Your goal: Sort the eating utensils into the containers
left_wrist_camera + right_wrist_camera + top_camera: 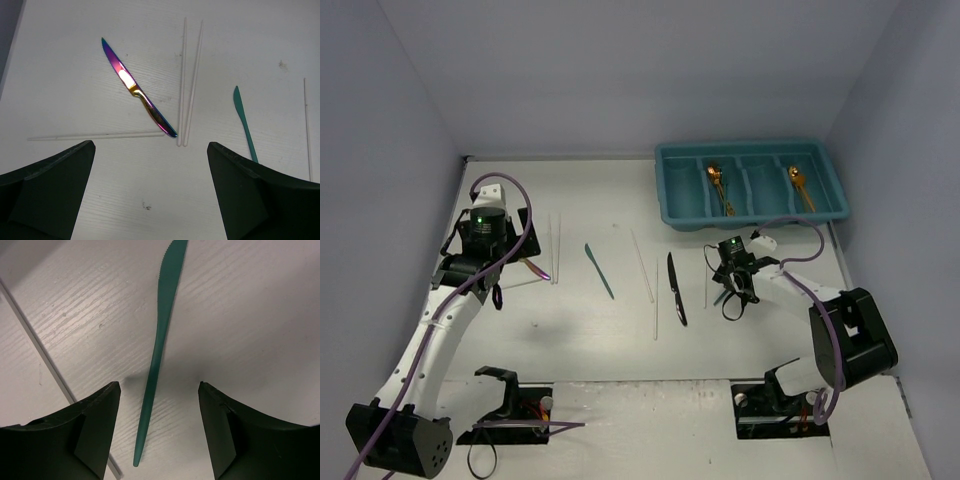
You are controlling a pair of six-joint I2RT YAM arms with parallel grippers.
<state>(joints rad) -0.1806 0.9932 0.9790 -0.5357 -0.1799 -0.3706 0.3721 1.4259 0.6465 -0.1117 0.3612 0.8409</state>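
Note:
The teal tray [750, 210] stands at the back right with two gold spoons [720, 188] in separate compartments. Low over the table, my right gripper [159, 385] [732, 295] is open, and its jaws straddle the handle of a teal knife [159, 335] lying flat, with gaps on both sides. My left gripper [150, 144] [478, 272] hangs wide open and empty above the table. Ahead of it lie an iridescent knife [135, 90] [535, 268], a pair of white chopsticks [189, 85] and a single white chopstick [95, 135].
A second teal knife [600, 270] [244, 122], a black knife [676, 290] and loose white chopsticks [642, 265] lie across the table's middle. One white chopstick [40, 347] runs just left of my right gripper. Walls close in on the left, back and right.

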